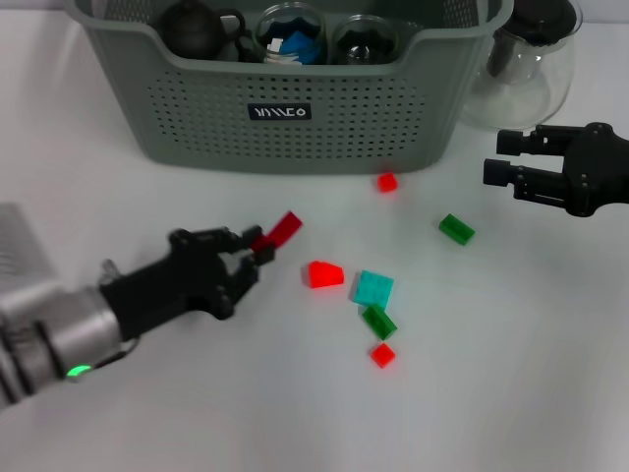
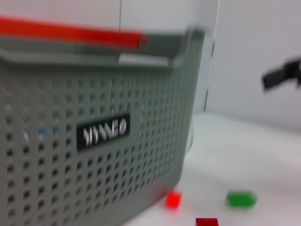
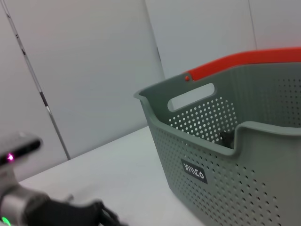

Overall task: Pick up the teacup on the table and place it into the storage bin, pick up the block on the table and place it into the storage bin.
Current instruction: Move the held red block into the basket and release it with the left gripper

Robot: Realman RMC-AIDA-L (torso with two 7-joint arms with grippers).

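Note:
The grey-green storage bin (image 1: 295, 118) stands at the back of the table, and it also shows as the storage bin (image 2: 94, 141) and the storage bin (image 3: 225, 160) in the wrist views. In front of it my left gripper (image 1: 257, 248) is shut on the lower end of a long red block (image 1: 282, 231). No teacup stands on the table. A glass teacup (image 1: 366, 39) sits inside the bin next to a second glass cup (image 1: 290, 34) holding blue pieces. My right gripper (image 1: 501, 159) hovers open and empty at the right, beside the bin's right end.
Loose blocks lie before the bin: small red (image 1: 387, 182), green (image 1: 456, 229), red wedge (image 1: 325, 274), teal (image 1: 373, 288), green (image 1: 378, 322), small red (image 1: 382, 355). A dark teapot (image 1: 194, 28) is in the bin. A glass pitcher (image 1: 526, 69) stands at its right.

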